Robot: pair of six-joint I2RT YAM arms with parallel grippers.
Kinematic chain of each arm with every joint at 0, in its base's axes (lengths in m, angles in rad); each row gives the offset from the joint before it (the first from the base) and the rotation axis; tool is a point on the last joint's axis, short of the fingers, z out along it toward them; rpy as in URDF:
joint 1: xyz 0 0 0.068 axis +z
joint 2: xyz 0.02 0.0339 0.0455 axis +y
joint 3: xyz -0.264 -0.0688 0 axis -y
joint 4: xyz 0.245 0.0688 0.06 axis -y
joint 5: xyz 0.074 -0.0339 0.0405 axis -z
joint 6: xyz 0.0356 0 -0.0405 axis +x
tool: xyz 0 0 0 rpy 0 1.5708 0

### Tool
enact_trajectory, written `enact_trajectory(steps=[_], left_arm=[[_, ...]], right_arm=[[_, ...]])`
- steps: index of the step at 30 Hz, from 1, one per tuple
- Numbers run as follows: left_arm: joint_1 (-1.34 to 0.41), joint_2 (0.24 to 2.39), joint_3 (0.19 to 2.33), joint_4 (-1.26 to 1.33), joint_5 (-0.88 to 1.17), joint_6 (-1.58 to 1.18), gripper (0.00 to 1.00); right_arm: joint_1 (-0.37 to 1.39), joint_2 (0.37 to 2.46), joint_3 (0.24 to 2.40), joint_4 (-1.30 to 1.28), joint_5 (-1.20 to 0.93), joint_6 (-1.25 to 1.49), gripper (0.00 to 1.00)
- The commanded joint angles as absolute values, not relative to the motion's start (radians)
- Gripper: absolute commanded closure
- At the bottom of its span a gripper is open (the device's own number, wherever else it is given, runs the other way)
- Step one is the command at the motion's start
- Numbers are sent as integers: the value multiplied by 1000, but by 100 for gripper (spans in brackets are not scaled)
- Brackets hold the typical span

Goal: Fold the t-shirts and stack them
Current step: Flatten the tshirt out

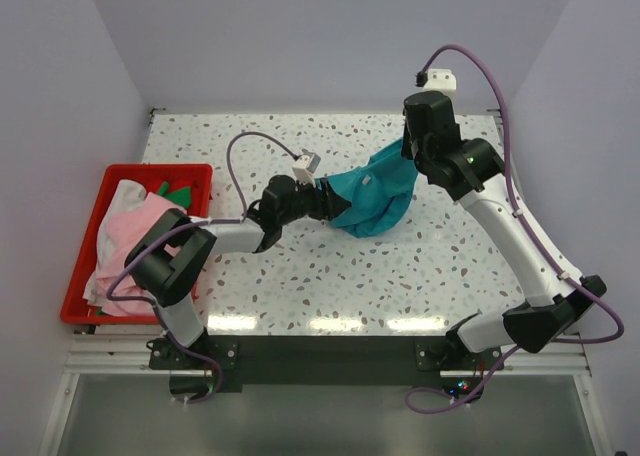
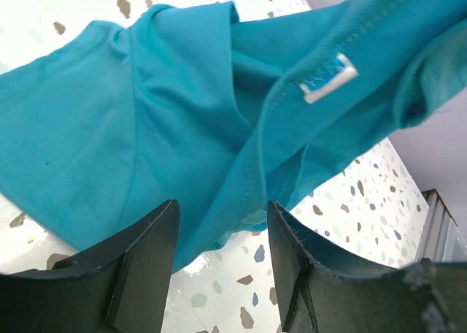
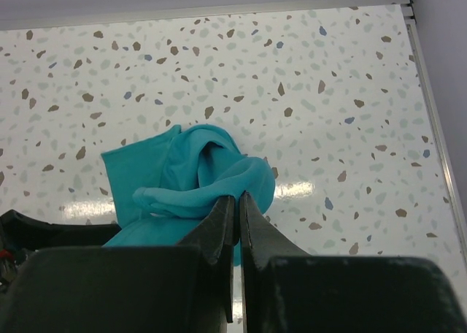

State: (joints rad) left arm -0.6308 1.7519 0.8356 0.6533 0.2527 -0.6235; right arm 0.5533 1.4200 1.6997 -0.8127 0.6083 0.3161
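— What carries everything?
— A white table (image 1: 400,276) flecked with brown and grey.
— And what lies on it?
— A red bin (image 1: 165,171) at the left edge. A teal t-shirt (image 1: 375,201) is bunched near the middle, lower folds on the surface, far end raised off it

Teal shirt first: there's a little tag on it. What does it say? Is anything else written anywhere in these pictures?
Tag sewn into the teal t-shirt: white with blue print, too blurred to read.
Everything else: no words, numbers or logos can be read on the red bin or the speckled table.
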Motion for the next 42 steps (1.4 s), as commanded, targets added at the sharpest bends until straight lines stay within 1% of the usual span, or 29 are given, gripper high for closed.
enact_trajectory(steps=[1, 5, 9, 13, 16, 20, 21, 23, 24, 25, 27, 28, 29, 30, 31, 33, 34, 35, 38, 39, 41, 42], left_arm=[[-637, 1707, 810, 819, 327, -568, 43], [-638, 1718, 810, 848, 368, -546, 41], [-652, 1756, 836, 812, 353, -515, 40], [-666, 1802, 857, 831, 373, -517, 39], [-686, 1834, 891, 796, 353, -503, 38], [-692, 1882, 926, 788, 330, -505, 39], [-692, 1887, 930, 788, 325, -506, 40], [-692, 1875, 939, 770, 278, -508, 53], [-692, 1867, 945, 753, 255, -506, 61], [-693, 1846, 965, 702, 201, -500, 80], [-690, 1815, 989, 638, 151, -479, 95], [-690, 1760, 1000, 580, 73, -473, 100], [-690, 1725, 1000, 554, 33, -462, 100], [-690, 1644, 999, 536, 2, -456, 100], [-689, 1600, 1003, 481, -97, -443, 100], [-687, 1513, 1023, 407, -205, -427, 100], [-681, 1437, 1058, 323, -312, -423, 100], [-675, 1401, 1077, 284, -355, -419, 100], [-629, 1287, 1167, 155, -452, -410, 100], [-615, 1264, 1190, 131, -471, -407, 100], [-568, 1206, 1252, 92, -495, -384, 100], [-552, 1191, 1270, 91, -500, -373, 100]], right_arm=[[548, 1413, 1730, -801, 597, 307, 100], [546, 1410, 1726, -801, 592, 310, 100], [546, 1405, 1717, -801, 592, 314, 100], [546, 1399, 1706, -798, 597, 316, 100], [546, 1394, 1697, -790, 603, 314, 100], [548, 1394, 1690, -785, 597, 314, 100], [548, 1390, 1687, -784, 595, 314, 100], [548, 1385, 1683, -784, 589, 313, 100], [546, 1381, 1681, -782, 588, 313, 100], [548, 1375, 1678, -782, 580, 314, 100], [546, 1365, 1675, -782, 571, 314, 100], [546, 1352, 1675, -782, 552, 313, 100], [546, 1341, 1675, -782, 539, 308, 100], [549, 1330, 1672, -772, 516, 304, 100], [549, 1316, 1667, -761, 497, 296, 100], [549, 1269, 1652, -727, 401, 282, 100], [548, 1250, 1646, -713, 362, 281, 100], [548, 1224, 1644, -706, 271, 284, 100], [549, 1195, 1657, -675, 122, 305, 100], [555, 1193, 1669, -652, 15, 317, 100], [581, 1195, 1690, -631, -47, 346, 100], [633, 1204, 1721, -615, -57, 350, 100]])
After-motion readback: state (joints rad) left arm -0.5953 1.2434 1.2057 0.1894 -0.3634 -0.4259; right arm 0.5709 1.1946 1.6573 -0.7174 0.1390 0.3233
